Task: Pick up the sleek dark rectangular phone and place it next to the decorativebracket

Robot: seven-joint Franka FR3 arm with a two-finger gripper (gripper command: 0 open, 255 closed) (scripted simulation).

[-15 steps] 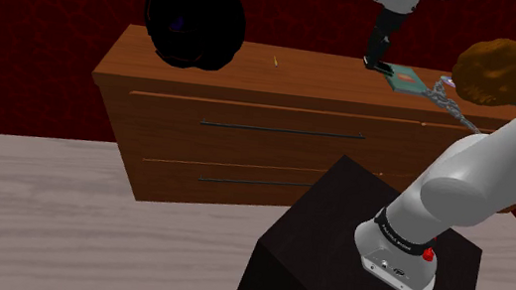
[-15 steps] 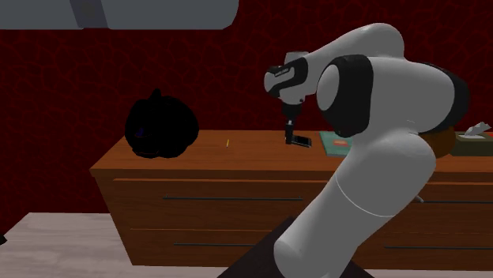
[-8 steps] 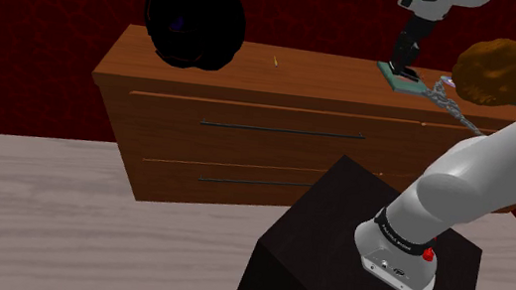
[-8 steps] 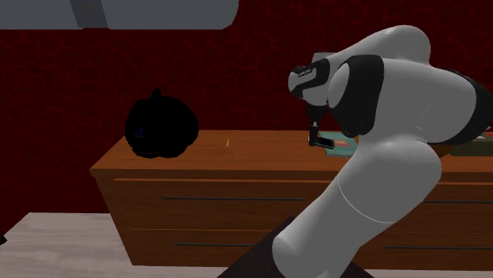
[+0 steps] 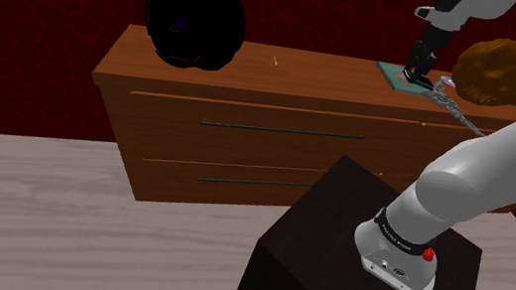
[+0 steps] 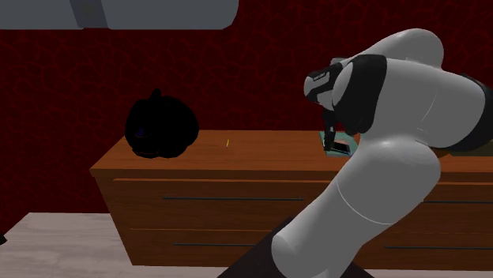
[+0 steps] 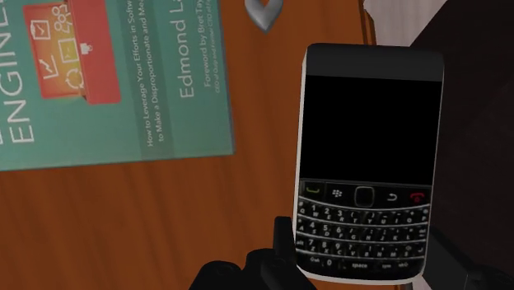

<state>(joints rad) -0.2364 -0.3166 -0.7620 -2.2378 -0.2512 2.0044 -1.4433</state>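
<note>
Plainly, the gripper (image 5: 417, 71) pinches the dark phone (image 7: 371, 156) by its keypad end over the dresser (image 5: 254, 74), near the teal book (image 7: 115, 74). Both drawers (image 5: 246, 143) are shut. In the shoulder view, the silvery bracket (image 5: 451, 99) lies at the gripper's four o'clock.

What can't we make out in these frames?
Book title: wrist view, cut by edge.
Bracket shape: shoulder view, too small.
Dresser's right end: second exterior view, arm covers it.
Claw contact: wrist view, phone hides it.
</note>
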